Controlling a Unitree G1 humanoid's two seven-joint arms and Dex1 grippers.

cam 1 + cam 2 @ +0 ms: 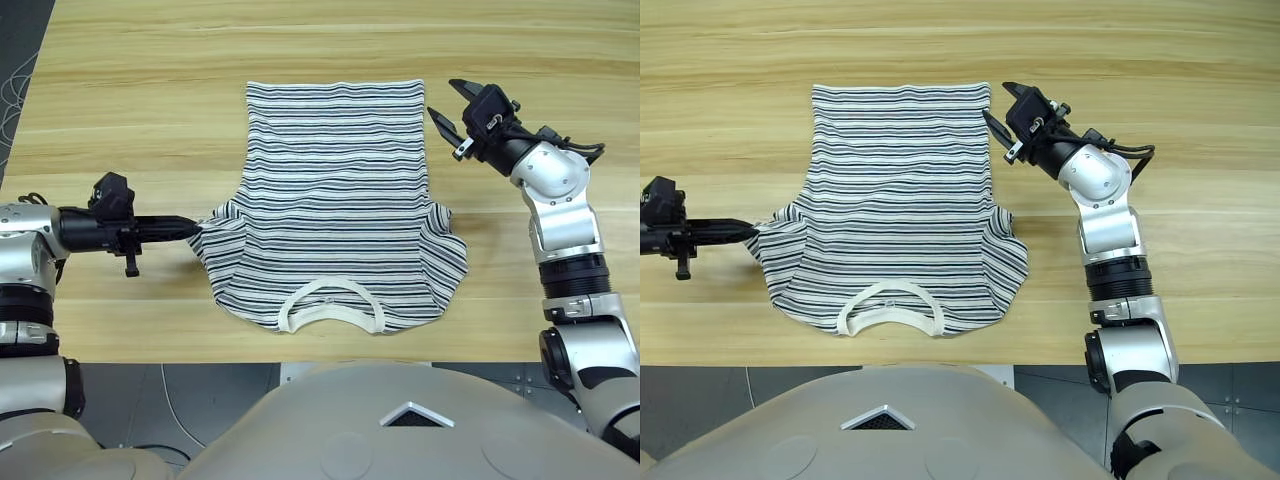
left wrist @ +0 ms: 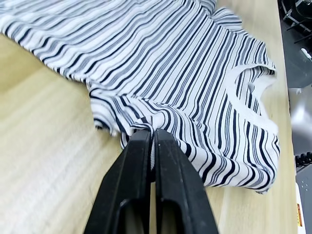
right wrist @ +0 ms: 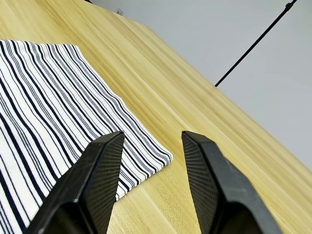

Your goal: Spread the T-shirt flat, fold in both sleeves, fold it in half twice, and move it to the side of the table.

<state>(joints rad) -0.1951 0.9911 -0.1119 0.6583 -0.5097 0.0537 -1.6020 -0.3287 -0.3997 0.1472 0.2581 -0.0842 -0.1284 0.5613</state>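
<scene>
Cloth sits pinched in the left claw [image 1: 195, 228], whose two fingers are pressed together on the outer edge of the left sleeve [image 1: 222, 228], at 9 o'clock of the T-shirt [image 1: 335, 190]. The wrist view shows the striped fabric gathered into small folds right at the fingertips. The right claw [image 1: 445, 97] stands partly open with nothing between its fingers, above the surface [image 1: 130, 100] just beside the garment's far right corner, at about 2 o'clock of it.

The T-shirt lies in the middle of the light wooden surface, spread mostly flat. Its white collar [image 1: 332, 305] is at 6 o'clock, nearest the robot, and its straight hem [image 1: 335, 85] is at 12 o'clock. It is white with dark narrow stripes running crosswise. The body is smooth apart from slight ripples. The right sleeve [image 1: 442, 228], at 3 o'clock, is rumpled and curls inward against the body, and the lower edge at either side of the collar is wavy.
</scene>
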